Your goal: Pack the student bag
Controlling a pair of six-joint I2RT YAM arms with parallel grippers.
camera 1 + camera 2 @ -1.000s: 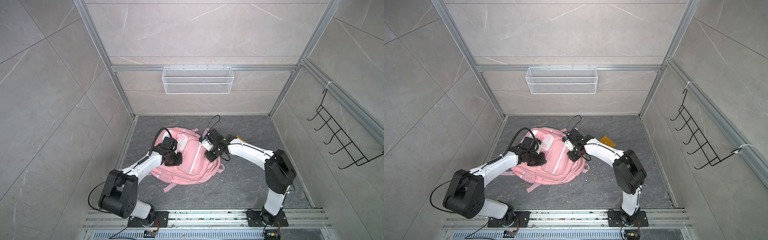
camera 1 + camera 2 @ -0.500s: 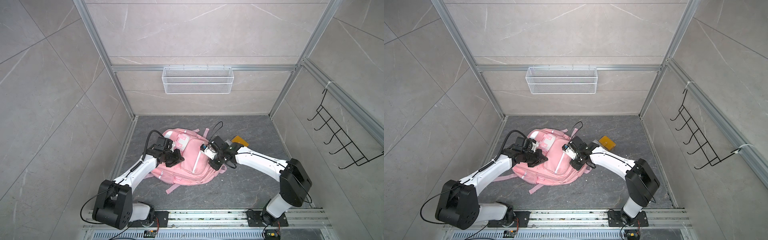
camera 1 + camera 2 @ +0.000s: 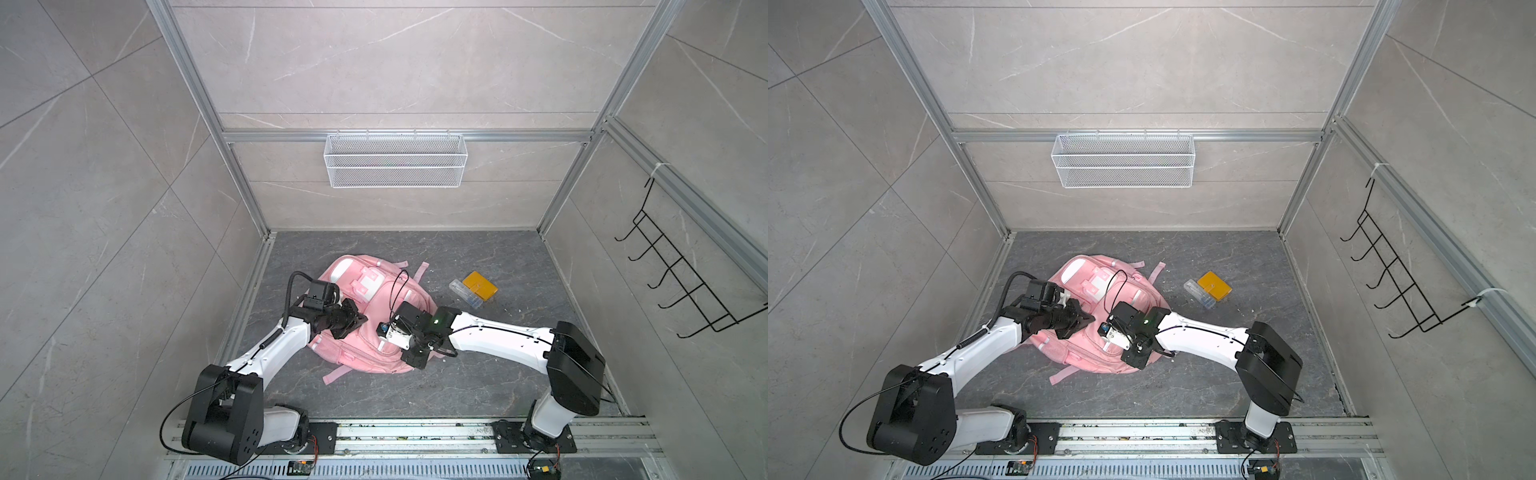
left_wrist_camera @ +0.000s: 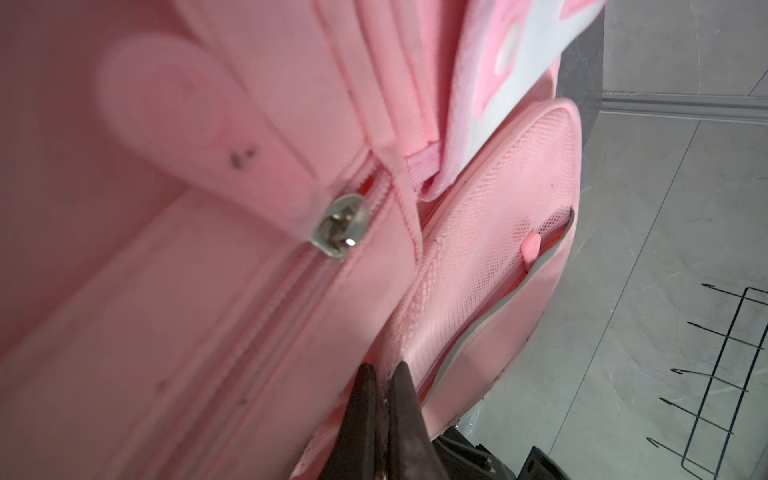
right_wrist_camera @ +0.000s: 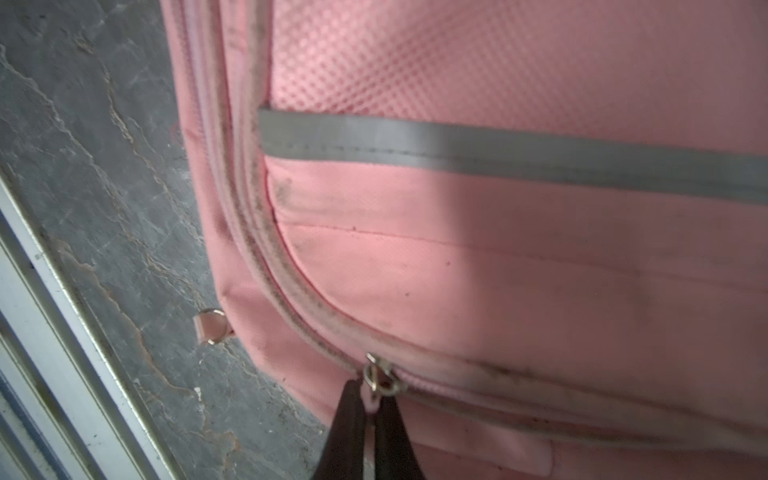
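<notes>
The student bag (image 3: 368, 353) (image 3: 1090, 353), a pink backpack, lies flat on the dark floor in both top views. My left gripper (image 3: 361, 320) (image 4: 384, 370) is shut, pinching a fold of the bag's pink fabric on its left side. A metal zip slider (image 4: 338, 232) with a pink tab sits a little beyond it, untouched. My right gripper (image 3: 417, 362) (image 5: 370, 390) is at the bag's near right edge. It is shut on the pink pull tab of another zip slider (image 5: 380, 376), below a grey reflective stripe (image 5: 498, 147).
An orange box (image 3: 480, 284) and a clear case (image 3: 465, 293) lie on the floor right of the bag. A white wire basket (image 3: 395, 160) hangs on the back wall. A black hook rack (image 3: 681, 282) is on the right wall. A loose strap (image 3: 338, 374) trails from the bag toward the front.
My right gripper has travelled along the bag's right edge toward the front, holding the zip pull, uncovering the orange box. My left gripper shifted slightly and closed into its pinch.
</notes>
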